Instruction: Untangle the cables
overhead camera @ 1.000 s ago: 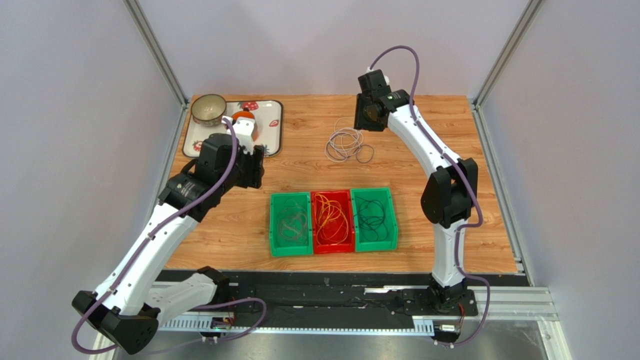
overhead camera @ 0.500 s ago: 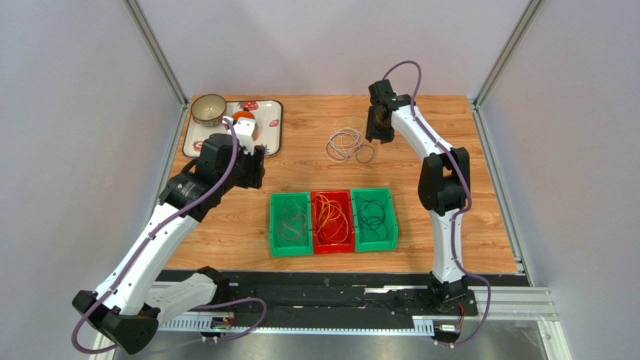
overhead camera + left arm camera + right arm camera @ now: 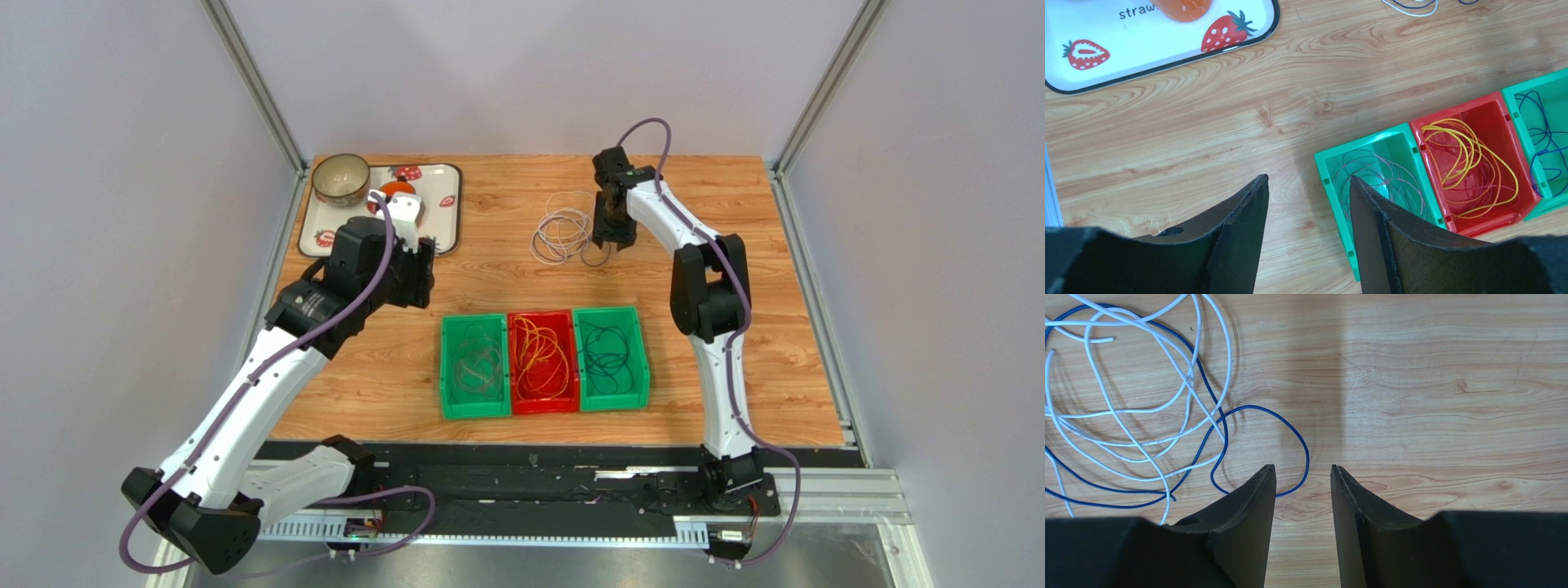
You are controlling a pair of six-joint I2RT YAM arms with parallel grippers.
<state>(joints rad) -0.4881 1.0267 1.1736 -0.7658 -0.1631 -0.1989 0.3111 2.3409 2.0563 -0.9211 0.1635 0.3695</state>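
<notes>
A strawberry tray (image 3: 444, 211) bearing a bowl (image 3: 340, 179) is set at the far left. Three bins (image 3: 543, 316) holding sorted wires are lined up near the centre. The tangle of white and blue cables (image 3: 1137, 404) is spread on open wood beyond them. The right gripper (image 3: 1301, 470) is held low just right of the tangle, jaws parted and empty, with a blue loop seen in the gap. The left gripper (image 3: 1308, 180) is poised beside the tray, jaws parted and empty.
</notes>
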